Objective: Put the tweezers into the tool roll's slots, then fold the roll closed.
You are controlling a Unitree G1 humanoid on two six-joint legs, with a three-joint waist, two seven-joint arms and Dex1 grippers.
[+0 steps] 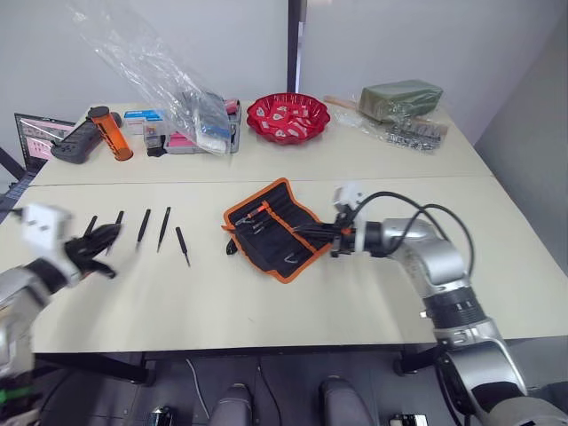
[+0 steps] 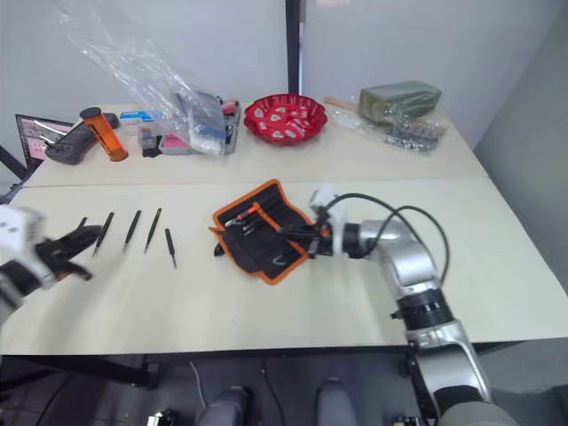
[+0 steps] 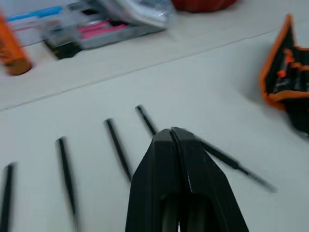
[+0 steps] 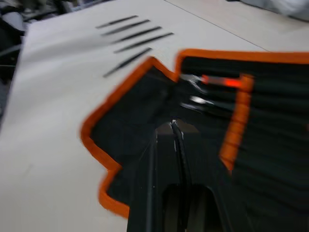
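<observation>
The tool roll [image 1: 257, 241] lies open on the table's middle, black with orange edging; a few small tools sit in its slots [image 1: 255, 218]. Several black tweezers [image 1: 144, 224] lie in a row left of it, the shortest [image 1: 182, 246] nearest the roll. My left gripper [image 1: 108, 236] hovers at the row's left end, shut with nothing seen between its fingers. In the left wrist view its fingertips [image 3: 164, 137] cover part of one of the tweezers [image 3: 236, 166]. My right gripper [image 1: 308, 232] is shut and low over the roll's right half [image 4: 270, 121].
Along the far table stand a red bowl [image 1: 287, 116], a clear plastic bag over a tool case [image 1: 191, 129], an orange bottle [image 1: 110, 133], a laptop [image 1: 35, 138] and a green wrapped box [image 1: 401, 96]. Bare tabletop lies in front of the roll and tweezers.
</observation>
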